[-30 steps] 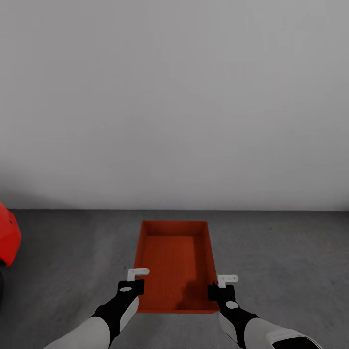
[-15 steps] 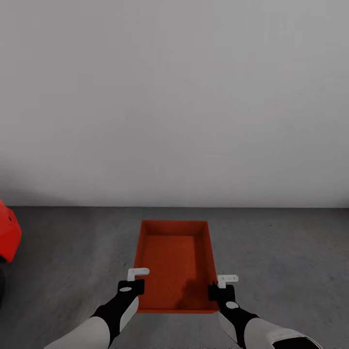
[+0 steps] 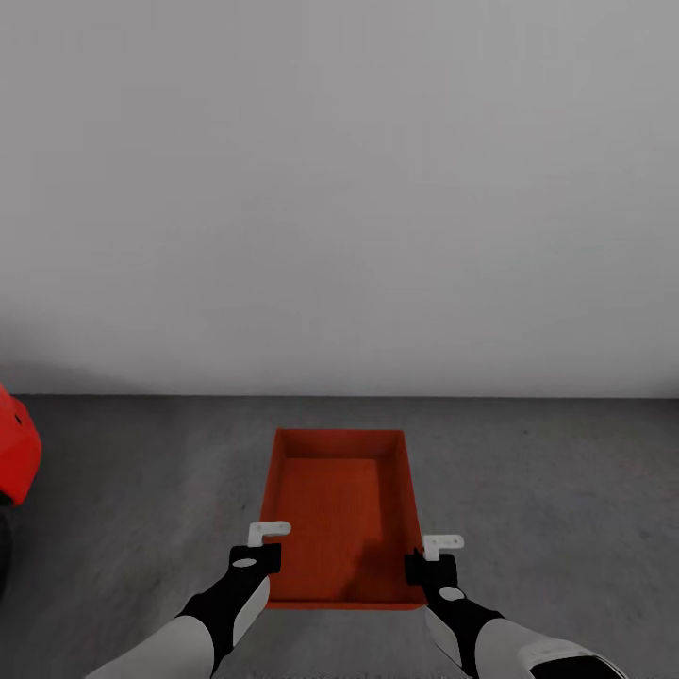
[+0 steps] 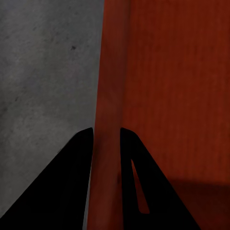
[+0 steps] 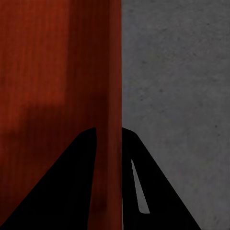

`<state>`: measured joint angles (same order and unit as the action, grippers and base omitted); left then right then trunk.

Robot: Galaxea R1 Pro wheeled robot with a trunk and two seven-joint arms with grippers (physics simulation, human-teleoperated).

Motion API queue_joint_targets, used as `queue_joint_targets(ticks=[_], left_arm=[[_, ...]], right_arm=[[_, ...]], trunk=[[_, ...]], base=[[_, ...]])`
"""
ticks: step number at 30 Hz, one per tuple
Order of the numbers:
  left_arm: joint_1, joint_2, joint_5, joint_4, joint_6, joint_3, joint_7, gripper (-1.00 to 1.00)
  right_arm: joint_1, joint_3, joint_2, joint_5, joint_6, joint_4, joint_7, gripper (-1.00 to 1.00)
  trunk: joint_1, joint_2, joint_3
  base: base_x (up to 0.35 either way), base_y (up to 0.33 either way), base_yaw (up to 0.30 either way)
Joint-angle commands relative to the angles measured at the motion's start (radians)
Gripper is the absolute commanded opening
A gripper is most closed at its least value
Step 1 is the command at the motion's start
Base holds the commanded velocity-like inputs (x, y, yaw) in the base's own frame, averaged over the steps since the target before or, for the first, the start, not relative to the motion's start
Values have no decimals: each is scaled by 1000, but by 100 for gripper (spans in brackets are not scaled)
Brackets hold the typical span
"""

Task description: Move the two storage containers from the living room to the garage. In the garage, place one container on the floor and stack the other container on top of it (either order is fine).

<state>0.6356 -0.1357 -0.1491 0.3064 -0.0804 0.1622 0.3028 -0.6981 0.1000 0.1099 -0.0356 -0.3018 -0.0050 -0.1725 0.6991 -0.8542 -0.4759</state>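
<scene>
no writing or labels can be read. a lidless red-orange storage container (image 3: 341,514), rectangular with straight sides and a finely ribbed bottom, is held out in front of the robot above the mottled grey concrete floor (image 3: 556,500), before a plain white wall (image 3: 339,189). the left tool (image 4: 106,143) clamps its left wall, the right tool (image 5: 108,141) its right wall. a glossy red car (image 3: 14,453) edge shows far left.
</scene>
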Motion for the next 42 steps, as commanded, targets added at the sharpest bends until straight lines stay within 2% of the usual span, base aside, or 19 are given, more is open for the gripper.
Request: queue_joint_targets(ticks=[1, 42], left_arm=[[1, 1, -7, 5, 34, -58, 15, -100], [1, 1, -7, 5, 34, -58, 16, -100]], right_arm=[[0, -57, 1, 13, 1, 0, 7, -100], [0, -57, 1, 13, 1, 0, 7, -100]], trunk=[[0, -1, -3], [0, -1, -68]], base=[[0, 0, 0], [0, 0, 0]])
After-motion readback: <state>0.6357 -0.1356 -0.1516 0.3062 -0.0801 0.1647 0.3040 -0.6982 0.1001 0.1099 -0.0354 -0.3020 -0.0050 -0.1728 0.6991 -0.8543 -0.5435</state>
